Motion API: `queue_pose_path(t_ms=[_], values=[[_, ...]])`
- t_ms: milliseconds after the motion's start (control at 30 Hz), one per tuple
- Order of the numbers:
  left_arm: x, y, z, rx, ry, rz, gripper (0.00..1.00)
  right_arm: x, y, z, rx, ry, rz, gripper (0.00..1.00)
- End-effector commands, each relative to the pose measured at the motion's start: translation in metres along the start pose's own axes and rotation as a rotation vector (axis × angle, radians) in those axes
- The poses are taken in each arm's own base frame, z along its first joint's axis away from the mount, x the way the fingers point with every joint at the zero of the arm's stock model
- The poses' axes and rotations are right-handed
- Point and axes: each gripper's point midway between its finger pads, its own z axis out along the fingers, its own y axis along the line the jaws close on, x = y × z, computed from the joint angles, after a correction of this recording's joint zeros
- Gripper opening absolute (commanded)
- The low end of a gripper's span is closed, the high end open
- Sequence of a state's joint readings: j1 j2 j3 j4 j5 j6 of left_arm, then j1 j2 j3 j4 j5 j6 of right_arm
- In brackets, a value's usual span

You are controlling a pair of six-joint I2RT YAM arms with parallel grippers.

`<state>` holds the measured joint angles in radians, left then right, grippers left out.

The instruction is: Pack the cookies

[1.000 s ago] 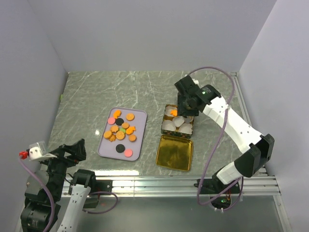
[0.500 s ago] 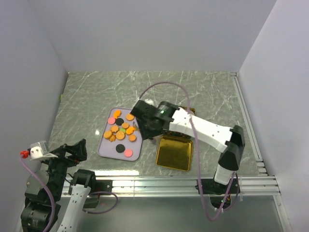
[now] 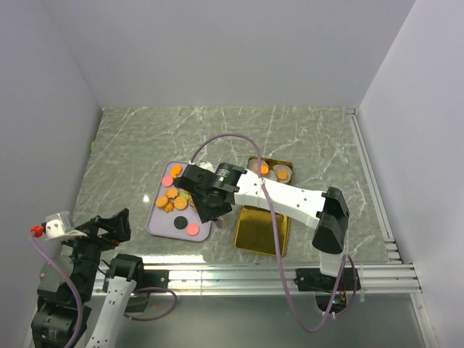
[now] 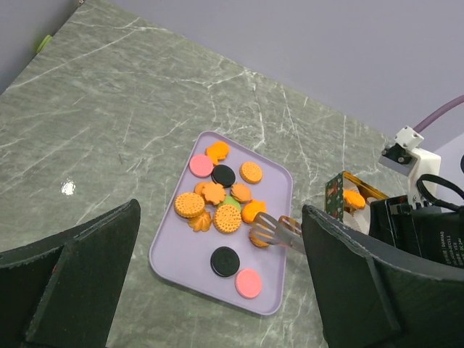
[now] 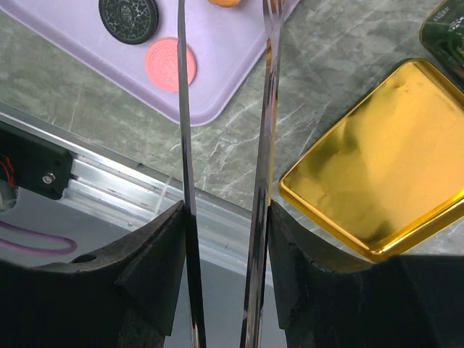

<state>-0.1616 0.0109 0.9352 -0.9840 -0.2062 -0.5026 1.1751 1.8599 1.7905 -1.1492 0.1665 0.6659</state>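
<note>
The cookies (image 3: 176, 197) lie on a lilac tray (image 3: 156, 219): mostly orange, with pink, black and green ones. My right gripper (image 3: 206, 205) is over the tray's right side, shut on metal tongs (image 5: 268, 145). In the left wrist view the tongs' tips (image 4: 279, 228) stand either side of an orange cookie (image 4: 259, 237). The right wrist view shows a pink cookie (image 5: 170, 64) and a black one (image 5: 129, 11) left of the blades. My left gripper (image 3: 109, 226) is open and empty near the table's front left edge, away from the tray (image 4: 181, 250).
An open tin (image 3: 274, 165) with paper cups and orange cookies stands right of the tray, partly behind the right arm. Its gold lid (image 3: 261, 230) lies in front of it, also in the right wrist view (image 5: 384, 174). A metal rail runs along the front edge.
My right arm has swung left from over the tin to the tray, carrying the tongs. The left arm has not moved.
</note>
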Motion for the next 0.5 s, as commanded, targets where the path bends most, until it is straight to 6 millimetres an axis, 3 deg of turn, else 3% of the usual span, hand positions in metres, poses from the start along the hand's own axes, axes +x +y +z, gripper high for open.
queue_pose_path(t_ms=[0,467], values=[[-0.010,-0.006,-0.006,0.050,-0.061,0.007,1.00,-0.004,0.011,-0.005,-0.013,-0.020,0.002,0.53],[-0.009,-0.006,-0.006,0.050,-0.062,0.007,0.99,0.007,0.016,0.012,0.042,0.019,-0.046,0.53]])
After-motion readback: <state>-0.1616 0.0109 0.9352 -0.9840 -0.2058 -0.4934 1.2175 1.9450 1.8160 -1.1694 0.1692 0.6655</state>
